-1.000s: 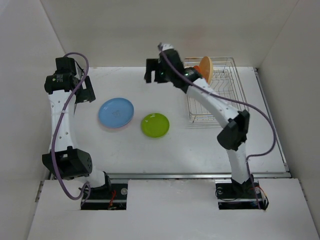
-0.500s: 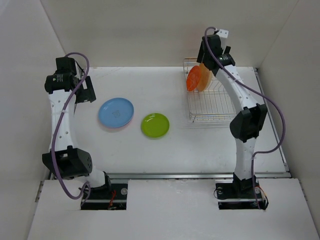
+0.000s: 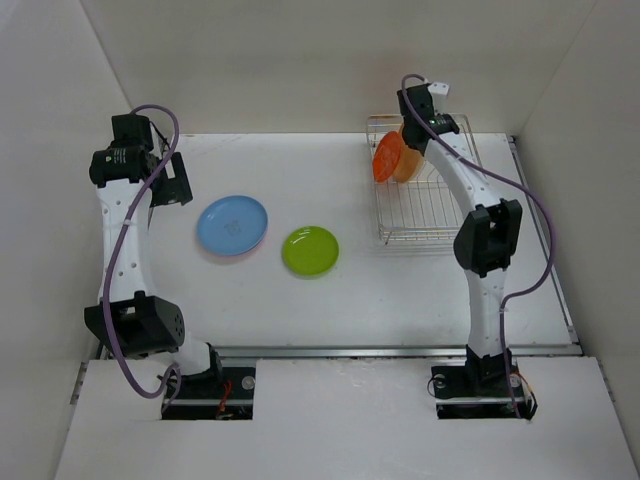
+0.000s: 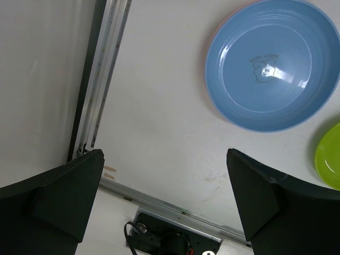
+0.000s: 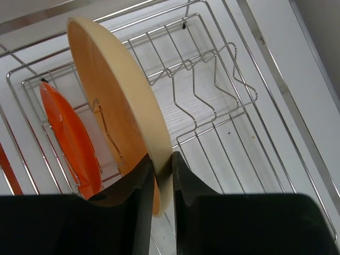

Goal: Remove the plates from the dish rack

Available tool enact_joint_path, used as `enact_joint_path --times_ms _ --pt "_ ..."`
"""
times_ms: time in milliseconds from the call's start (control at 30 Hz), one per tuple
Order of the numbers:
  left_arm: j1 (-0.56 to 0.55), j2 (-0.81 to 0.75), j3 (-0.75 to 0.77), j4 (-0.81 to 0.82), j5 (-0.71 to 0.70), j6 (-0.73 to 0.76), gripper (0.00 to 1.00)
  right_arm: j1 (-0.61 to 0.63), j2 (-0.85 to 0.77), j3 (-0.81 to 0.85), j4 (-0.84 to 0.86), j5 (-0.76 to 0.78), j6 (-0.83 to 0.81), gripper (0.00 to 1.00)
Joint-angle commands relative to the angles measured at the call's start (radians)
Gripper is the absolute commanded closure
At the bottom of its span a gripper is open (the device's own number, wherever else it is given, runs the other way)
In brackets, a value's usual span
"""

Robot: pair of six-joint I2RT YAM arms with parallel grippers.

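Cream-yellow plate [image 5: 114, 85] clamped in dish rack [image 5: 212, 110].
Its rim is pinched by right gripper [image 5: 163, 159] jaws, orange-red plate [image 5: 69, 133] beside; left gripper [image 4: 164, 159] is spread wide.

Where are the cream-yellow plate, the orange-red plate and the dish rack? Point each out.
cream-yellow plate [image 5: 114, 87], right wrist view, middle of its broad face.
orange-red plate [image 5: 71, 138], right wrist view, middle of its face.
dish rack [image 3: 415, 210], top external view, bare wire floor.

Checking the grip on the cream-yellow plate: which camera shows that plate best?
Right wrist: the cream-yellow plate stands on edge in the dish rack, its rim between the fingers of the right tool. Top external shows a sliver behind the orange plate; left wrist shows none.
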State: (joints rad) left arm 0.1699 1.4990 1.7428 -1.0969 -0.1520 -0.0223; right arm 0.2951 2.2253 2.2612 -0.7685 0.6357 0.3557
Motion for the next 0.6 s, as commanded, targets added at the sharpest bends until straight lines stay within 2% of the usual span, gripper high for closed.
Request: enact_joint_path --times_ms 0,133,200,400,433,500,567 --pt "-0.001 -0.003 0.008 -0.012 0.012 0.01 0.0 -0.005 -0.065 0.018 0.012 0.053 0.009 0.89" --pt "-0.001 -0.003 0.008 -0.012 0.023 0.01 0.0 -0.005 -0.124 0.027 0.012 0.111 -0.024 0.95" --pt "-0.001 -0.003 0.008 -0.012 0.035 0.019 0.0 0.004 -0.15 0.038 0.012 0.204 -0.043 1.0" --pt "-0.001 -0.003 0.008 -0.021 0.069 0.019 0.0 0.027 -0.243 0.098 0.07 0.448 -0.22 1.0" --pt "-0.001 -0.003 0.008 -0.021 0.069 0.028 0.0 0.036 -0.265 0.098 0.092 0.537 -0.256 1.0" --pt "-0.001 -0.003 0.017 -0.031 0.104 0.028 0.0 0.045 -0.286 0.098 0.147 0.61 -0.341 1.0" --pt "-0.001 -0.003 0.017 -0.031 0.15 0.053 0.0 0.059 -0.314 0.089 0.156 0.633 -0.354 1.0"
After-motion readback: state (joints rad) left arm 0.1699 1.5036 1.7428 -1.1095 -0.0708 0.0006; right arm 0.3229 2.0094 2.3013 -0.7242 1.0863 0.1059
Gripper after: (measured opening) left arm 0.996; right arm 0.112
